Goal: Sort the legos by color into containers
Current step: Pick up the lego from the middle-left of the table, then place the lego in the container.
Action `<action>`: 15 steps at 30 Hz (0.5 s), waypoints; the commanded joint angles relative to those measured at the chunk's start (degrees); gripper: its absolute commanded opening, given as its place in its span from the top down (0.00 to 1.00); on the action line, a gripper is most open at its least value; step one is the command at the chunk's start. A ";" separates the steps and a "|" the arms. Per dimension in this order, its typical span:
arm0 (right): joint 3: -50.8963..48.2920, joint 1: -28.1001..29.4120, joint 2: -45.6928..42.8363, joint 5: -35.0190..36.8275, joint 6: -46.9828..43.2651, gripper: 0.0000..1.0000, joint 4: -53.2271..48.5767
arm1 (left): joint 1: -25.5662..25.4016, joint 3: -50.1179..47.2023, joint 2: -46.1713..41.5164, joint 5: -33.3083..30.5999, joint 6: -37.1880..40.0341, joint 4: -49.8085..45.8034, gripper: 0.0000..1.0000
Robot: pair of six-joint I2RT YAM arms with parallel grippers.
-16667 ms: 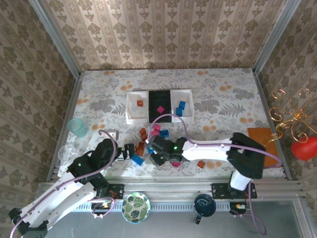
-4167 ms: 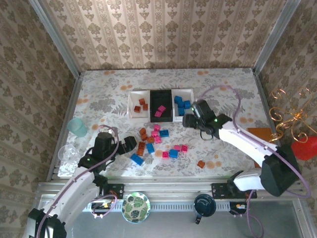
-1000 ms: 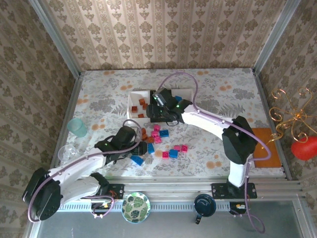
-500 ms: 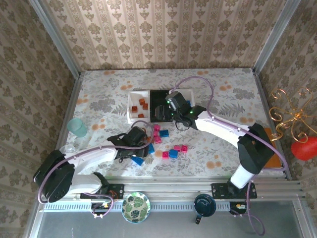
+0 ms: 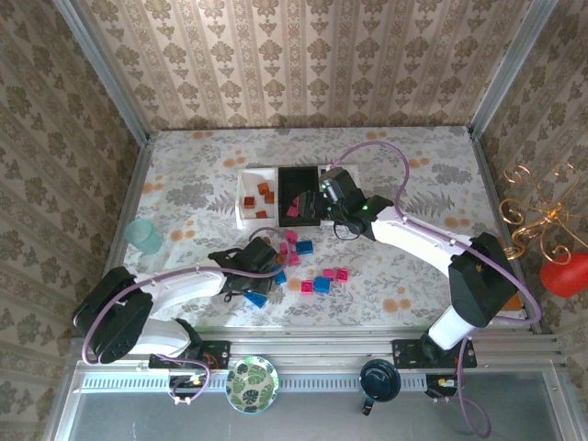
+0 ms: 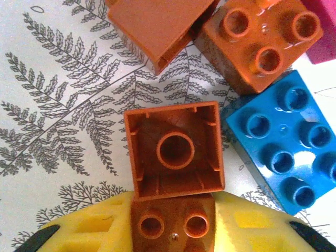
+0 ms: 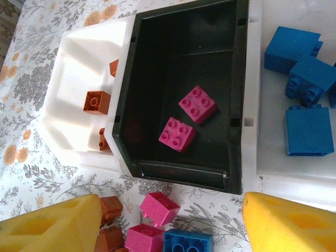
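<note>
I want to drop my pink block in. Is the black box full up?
Not full. The black tray holds just two pink bricks, with bare floor all around them.

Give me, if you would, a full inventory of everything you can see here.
containers: three joined trays, white, black, white; far centre of the table.
orange-brown legos: at least three in the left white tray; more loose in front.
pink legos: two in the black tray; several loose in front.
blue legos: at least three in the right white tray; about four loose.
cups: at least two; pale teal, table's left edge; dark blue mug, near rail.
plate: one, round, green-patterned; near rail.
ornament: one, gold wire with red ball; right of the table.
left gripper: one, yellow; shut on an orange-brown lego.
right gripper: one, yellow; open, empty, at the containers.
</note>
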 commanded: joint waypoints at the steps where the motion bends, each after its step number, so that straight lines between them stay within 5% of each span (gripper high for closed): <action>1: -0.93 -0.30 -2.35 -0.41 1.24 0.27 0.69 | -0.59 0.63 -3.04 0.18 0.08 -1.45 0.66; 8: -2.97 -0.39 -4.04 -0.26 1.84 0.27 1.03 | 1.75 6.02 -13.24 1.19 1.71 -3.64 0.66; 15: -5.91 -0.30 -5.79 -0.79 3.04 0.27 1.36 | 15.54 13.25 -8.59 4.71 4.18 4.83 0.66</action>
